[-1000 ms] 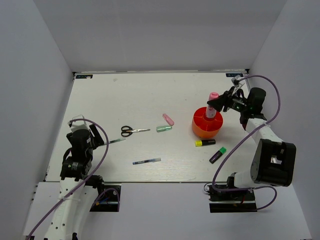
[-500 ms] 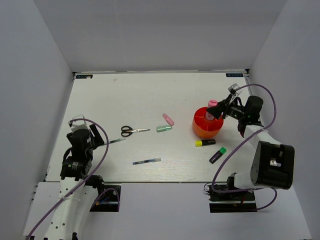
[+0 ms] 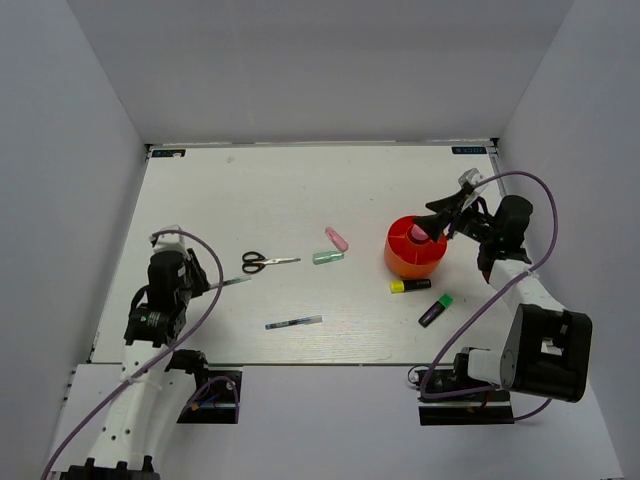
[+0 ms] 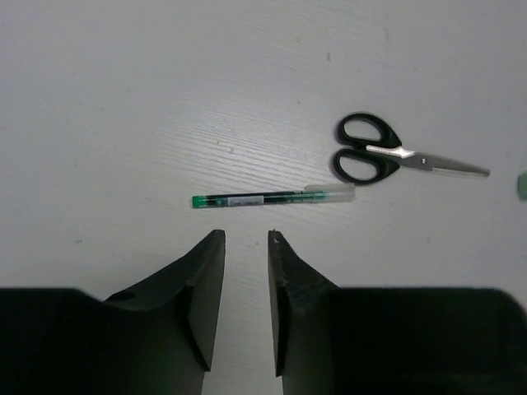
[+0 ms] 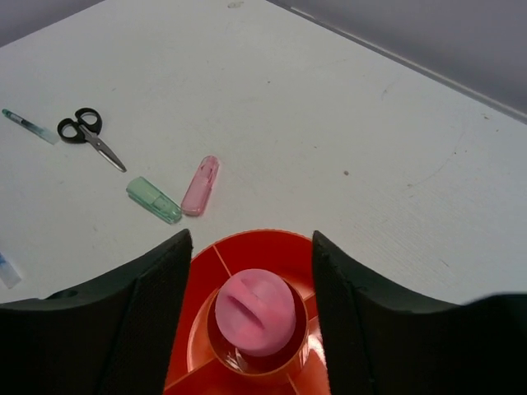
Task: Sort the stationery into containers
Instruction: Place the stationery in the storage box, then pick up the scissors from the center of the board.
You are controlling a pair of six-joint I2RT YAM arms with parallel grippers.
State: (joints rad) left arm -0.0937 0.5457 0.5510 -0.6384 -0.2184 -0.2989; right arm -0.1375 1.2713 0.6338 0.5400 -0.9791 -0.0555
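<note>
The right gripper (image 5: 251, 243) hangs spread wide over the orange-red cup (image 3: 405, 262), gripping nothing. The fat pink tube (image 5: 257, 311) stands upright in what seems to be the cup's centre well. The left gripper (image 4: 245, 240), fingers narrowly parted and empty, hovers near the thin pen (image 4: 272, 198), with the scissors (image 4: 370, 156) just beyond it.

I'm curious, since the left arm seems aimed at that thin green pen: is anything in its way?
Nothing visible. Only bare table lies between the left jaws and the thin pen; the scissors lie just past it, off to the right.
</note>
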